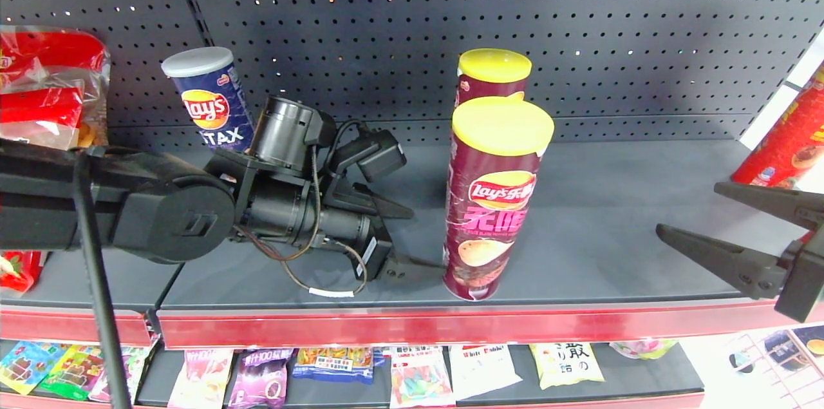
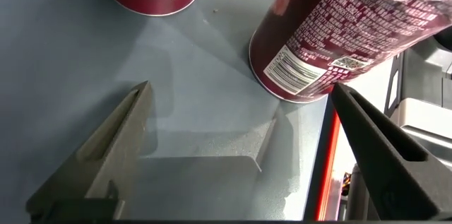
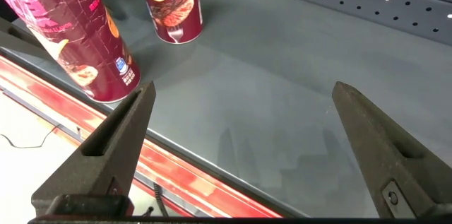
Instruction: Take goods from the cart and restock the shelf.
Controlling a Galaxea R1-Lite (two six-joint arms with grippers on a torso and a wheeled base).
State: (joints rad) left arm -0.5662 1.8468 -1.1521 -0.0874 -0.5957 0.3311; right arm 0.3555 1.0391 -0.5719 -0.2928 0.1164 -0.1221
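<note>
Found the front can (image 1: 496, 203) upright on the shelf (image 1: 611, 235), close to the red lip (image 1: 450, 325) at the shelf's front edge. Noted a second can (image 1: 492, 77) of the same maroon kind farther back, apart from the first. Saw the left end effector (image 1: 425, 238) spread apart and empty, just beside the front can, one finger tip down by the can's base. Could not tell whether touching or only near.

Saw the right end effector (image 1: 689, 208) also apart and holding nothing, well off on the can's other side. Spotted a blue can (image 1: 209, 103) standing behind the left wrist, near the back panel.

Judged a knock to be the main hazard. Feared any sideways sweep or twist of the left arm catching the tall can low down and tipping it over the lip and off the shelf. Reckoned a careless lift or swing of that same arm likely to clip the blue can behind it. Considered a straight pull away from the can the safer way out.
</note>
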